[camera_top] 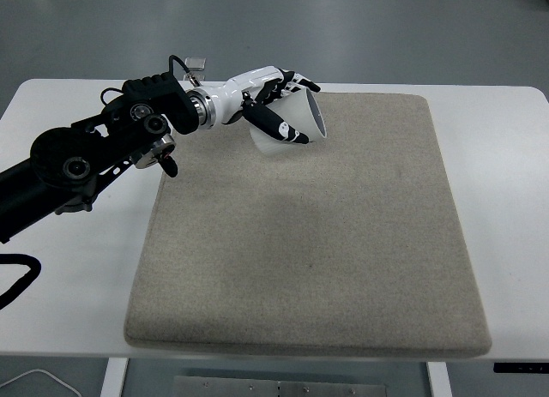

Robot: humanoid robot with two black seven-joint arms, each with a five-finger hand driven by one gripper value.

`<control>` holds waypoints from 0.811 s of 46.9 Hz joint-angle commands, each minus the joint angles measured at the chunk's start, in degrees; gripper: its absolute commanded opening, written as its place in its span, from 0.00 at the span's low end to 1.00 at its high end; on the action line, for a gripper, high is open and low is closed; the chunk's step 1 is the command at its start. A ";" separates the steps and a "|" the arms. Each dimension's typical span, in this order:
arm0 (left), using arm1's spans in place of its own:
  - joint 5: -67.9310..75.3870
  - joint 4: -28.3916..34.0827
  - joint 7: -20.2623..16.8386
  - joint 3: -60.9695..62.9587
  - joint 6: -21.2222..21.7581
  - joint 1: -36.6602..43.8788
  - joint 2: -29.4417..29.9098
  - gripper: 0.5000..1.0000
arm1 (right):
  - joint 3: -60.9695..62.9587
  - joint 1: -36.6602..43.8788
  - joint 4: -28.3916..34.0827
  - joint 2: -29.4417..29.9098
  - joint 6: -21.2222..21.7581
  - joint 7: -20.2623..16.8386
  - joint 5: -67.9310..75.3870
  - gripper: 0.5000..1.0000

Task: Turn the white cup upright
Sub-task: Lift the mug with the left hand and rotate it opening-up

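A white cup point(296, 121) is held tilted in the air near the far left corner of the beige mat point(317, 243), its open mouth facing right. My left hand point(279, 105) comes in from the left and is shut on the cup, fingers wrapped over its top and front side. The cup's base shows at the lower left, below the thumb. The right arm does not show.
The mat covers most of a white table point(506, 157). My left forearm point(94, 153), black and bulky, crosses the table's left part. A black cable point(21, 281) loops at the left edge.
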 commanded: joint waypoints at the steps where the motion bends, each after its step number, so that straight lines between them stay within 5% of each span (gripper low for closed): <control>1: -3.43 -0.03 -2.78 -1.14 -0.37 0.61 1.00 0.13 | 0.00 -0.04 0.00 0.00 0.00 -0.03 0.00 0.86; 22: -13.28 4.45 -19.92 -7.55 -11.97 6.76 5.83 0.13 | 0.00 0.05 0.00 0.00 0.00 -0.03 0.00 0.86; 38: -16.62 16.40 -28.71 -14.94 -29.40 8.43 5.39 0.13 | 0.00 0.05 0.00 0.00 0.00 -0.03 0.00 0.86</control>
